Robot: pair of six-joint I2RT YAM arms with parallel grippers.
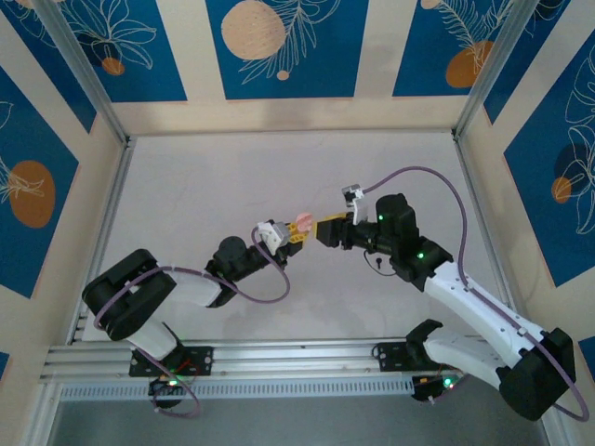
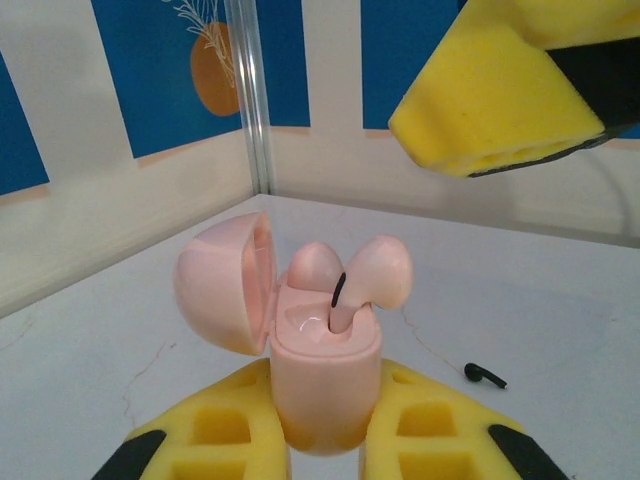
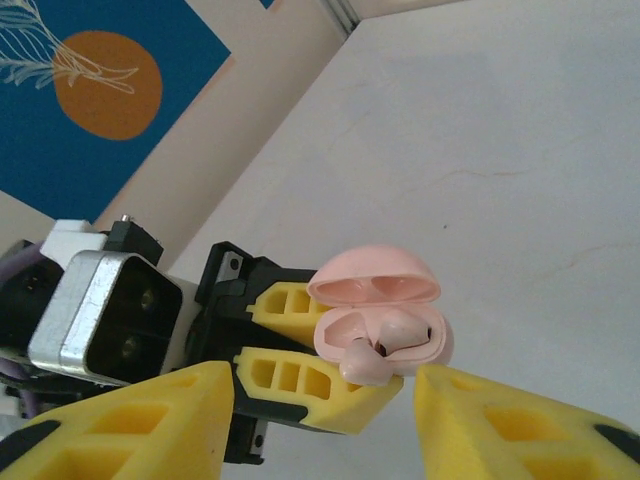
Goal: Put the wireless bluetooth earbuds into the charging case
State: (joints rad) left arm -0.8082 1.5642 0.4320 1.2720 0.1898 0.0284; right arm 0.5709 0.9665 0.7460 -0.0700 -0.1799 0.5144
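1. Two grippers face each other. My left gripper [image 2: 325, 430] is clamped on the upright pink charging case [image 2: 325, 350], whose lid is open.
2. My right gripper [image 3: 325, 425] is spread wide and empty, with the case just ahead.
3. One black earbud [image 2: 485, 375] lies flat on the table [image 2: 560, 300], below and right of the case. I judge it nearer my right gripper.

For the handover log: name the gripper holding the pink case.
The left gripper: it is shut on the open pink case. The right gripper is open and empty, just beside it.

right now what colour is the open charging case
Pale pink, body and lid alike. The charging case shows best in the left wrist view.
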